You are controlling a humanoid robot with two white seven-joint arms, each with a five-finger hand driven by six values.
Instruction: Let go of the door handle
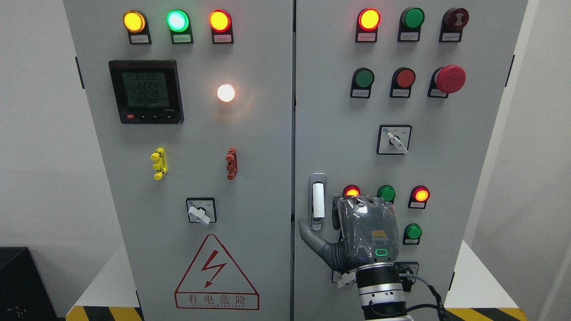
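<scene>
Right hand sits just beside door handle on the right cabinet door, fingers loosely extended, thumb below the handle, grasping nothing.

Illumination is bright, even and diffuse; the grey cabinet doors carry only faint shadows beside raised parts. The white indicator lamp is overexposed and casts a soft halo on the panel. The lit green lamp blooms at its centre. Focus is sharp across the frame. The cabinet's outer edges lean inward toward the bottom, indicating wide-angle distortion.
</scene>
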